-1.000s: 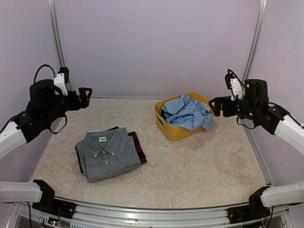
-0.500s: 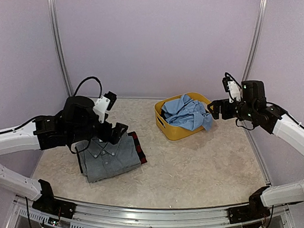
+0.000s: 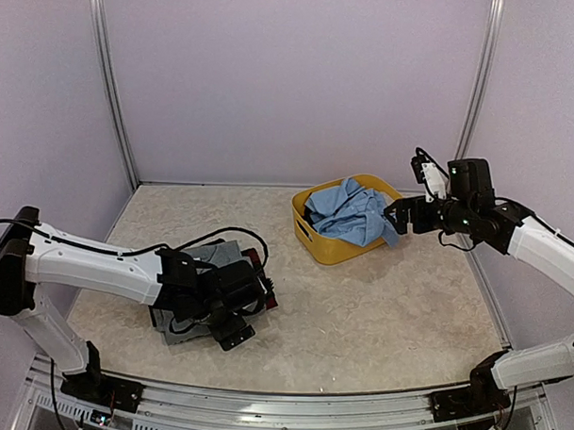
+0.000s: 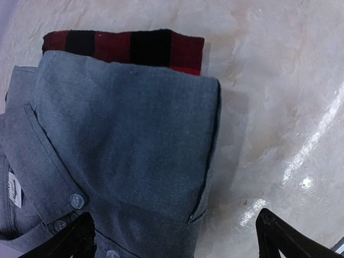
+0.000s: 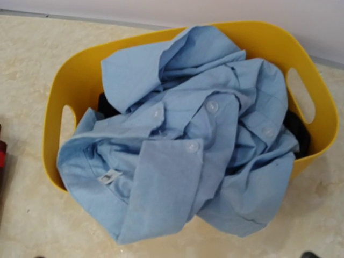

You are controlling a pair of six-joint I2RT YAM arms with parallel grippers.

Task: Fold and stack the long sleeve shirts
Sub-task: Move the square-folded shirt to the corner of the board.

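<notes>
Grey shirt (image 4: 123,140) lies folded on the red-and-black plaid shirt (image 4: 123,47), whose edge shows beyond it, at the near left of the desk (image 3: 387,313). Just above hangs the left gripper (image 4: 180,239), spread wide and empty. Farther right, the light blue shirt (image 5: 188,150) lies crumpled in the yellow basket (image 5: 269,37), spilling over its rim. Beside the basket hovers the right gripper (image 3: 397,217), released and holding nothing.

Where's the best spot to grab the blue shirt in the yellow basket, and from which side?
Likely the raised fold atop the light blue shirt, from straight above. It heaps crumpled over the yellow basket rim; the walls block side approaches, and that ridge offers pinchable cloth.
</notes>
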